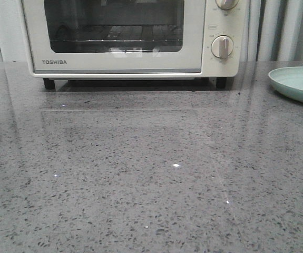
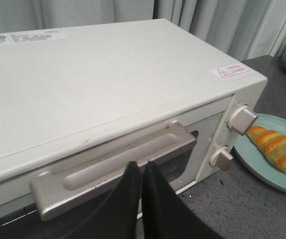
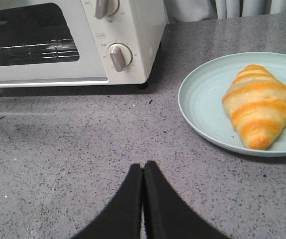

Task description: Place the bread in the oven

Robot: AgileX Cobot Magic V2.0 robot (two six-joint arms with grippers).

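Grey counter (image 1: 140,184): one oven (image 1: 125,52), one bread (image 3: 259,104).

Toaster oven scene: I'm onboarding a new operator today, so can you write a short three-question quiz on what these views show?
1. True or false: the oven door is shut.
2. Where does the bread lie? A) on the wire rack B) on a pale blue plate C) bare on the countertop
3. Fill in: the left gripper is just in front of the oven door's ______.

Key: 1 true. 2 B; the plate sits on the grey countertop to the right of the oven. 3 handle; the gripper's fingers are closed together, as are those of the right gripper.
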